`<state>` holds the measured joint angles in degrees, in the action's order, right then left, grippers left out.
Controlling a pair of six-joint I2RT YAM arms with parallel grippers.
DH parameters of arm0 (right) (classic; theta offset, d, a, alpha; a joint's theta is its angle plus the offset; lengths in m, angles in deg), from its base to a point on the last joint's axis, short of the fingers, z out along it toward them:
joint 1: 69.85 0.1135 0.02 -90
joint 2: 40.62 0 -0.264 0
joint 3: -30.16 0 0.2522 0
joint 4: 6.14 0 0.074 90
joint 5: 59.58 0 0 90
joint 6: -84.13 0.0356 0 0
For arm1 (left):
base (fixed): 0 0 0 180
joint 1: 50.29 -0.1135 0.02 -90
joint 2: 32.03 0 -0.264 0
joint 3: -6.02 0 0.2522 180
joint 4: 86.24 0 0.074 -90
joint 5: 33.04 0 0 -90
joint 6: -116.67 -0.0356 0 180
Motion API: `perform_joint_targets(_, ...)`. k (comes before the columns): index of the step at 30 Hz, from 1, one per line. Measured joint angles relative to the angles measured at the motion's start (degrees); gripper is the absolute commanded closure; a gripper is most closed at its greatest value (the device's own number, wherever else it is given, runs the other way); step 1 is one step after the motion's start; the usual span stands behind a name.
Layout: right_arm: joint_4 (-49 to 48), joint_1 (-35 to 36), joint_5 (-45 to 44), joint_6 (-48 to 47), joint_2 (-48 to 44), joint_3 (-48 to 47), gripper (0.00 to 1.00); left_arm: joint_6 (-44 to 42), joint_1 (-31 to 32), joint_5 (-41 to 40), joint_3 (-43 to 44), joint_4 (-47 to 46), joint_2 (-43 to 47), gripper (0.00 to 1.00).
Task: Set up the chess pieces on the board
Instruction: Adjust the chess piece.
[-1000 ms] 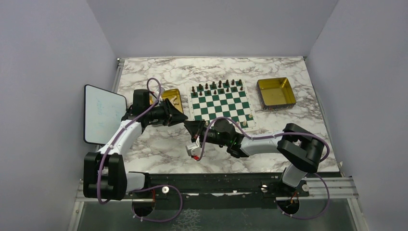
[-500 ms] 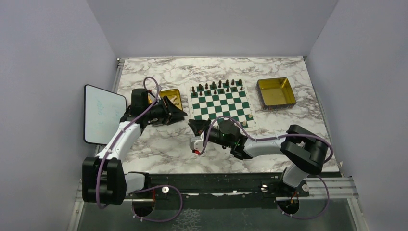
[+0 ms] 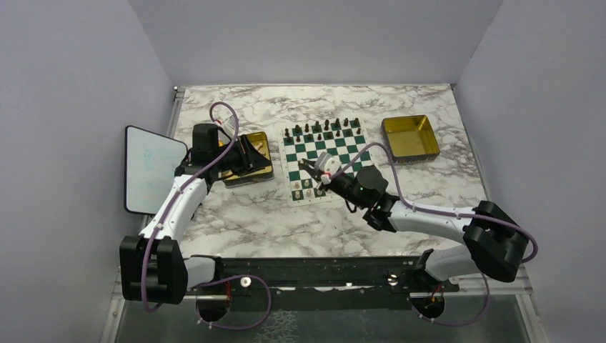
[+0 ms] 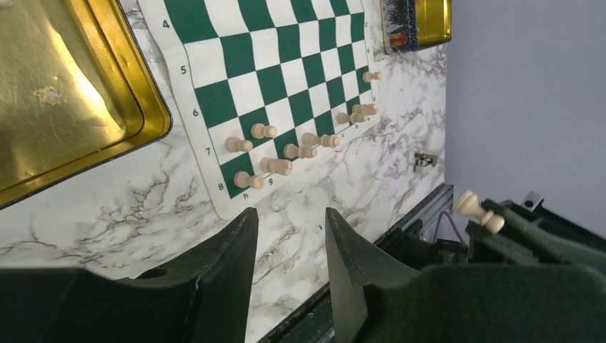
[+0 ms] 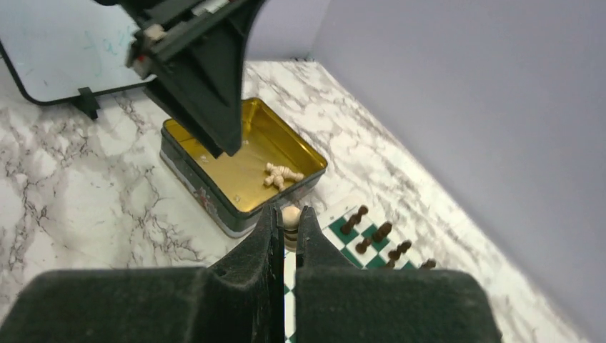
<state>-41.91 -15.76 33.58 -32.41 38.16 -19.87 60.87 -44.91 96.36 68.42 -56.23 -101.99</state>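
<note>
The right jaws grip a cream piece [image 5: 290,216] tightly above the middle of the board's left side, mid-tabletop. Lowered nearer the front edge, it could topple the standing cream pieces [image 4: 268,166] crowded there. The left jaws hang partly open and empty over the gold tray [image 5: 268,139].

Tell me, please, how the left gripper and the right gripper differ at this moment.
The left gripper stands open and empty; the right gripper is shut on a cream chess piece. The left gripper hangs over the gold tray; the right gripper is over the board. Both have dark fingers.
</note>
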Motion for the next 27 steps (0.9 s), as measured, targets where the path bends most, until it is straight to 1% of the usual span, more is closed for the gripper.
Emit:
perform_joint_targets(4,6.25,-4.07,0.57,10.10,-0.57,-2.10,0.99,-3.10,0.00,-0.92,0.24,0.11,0.00,0.59)
perform_joint_targets(6,7.45,-5.77,1.09,13.49,-0.57,-2.16,0.99,-3.93,0.00,-1.03,0.55,0.09,0.00,0.59)
perform_joint_targets(12,7.65,-8.46,4.92,21.18,0.39,-2.01,0.99,-6.97,0.13,-1.03,0.70,-1.03,0.00,0.59)
perform_joint_targets(17,7.65,-9.92,7.13,26.45,0.68,-1.42,0.99,-11.43,2.27,-0.79,-0.04,-5.11,1.60,0.61)
perform_joint_targets(20,8.59,-10.34,7.45,30.42,0.37,-1.51,0.99,-15.34,6.32,-0.20,-2.71,-9.64,4.72,0.60)
perform_joint_targets(23,12.87,-10.38,7.41,35.26,-0.68,-2.95,0.99,-20.02,12.33,-0.20,-5.75,-14.67,7.93,0.58)
perform_joint_targets(24,14.84,-10.49,7.37,37.13,-1.11,-4.00,0.99,-21.18,14.21,-0.20,-6.80,-16.37,8.92,0.56)
perform_joint_targets(27,18.95,-10.62,6.73,42.45,-2.73,-7.02,0.99,-23.63,16.61,-0.26,-9.20,-21.75,10.71,0.49)
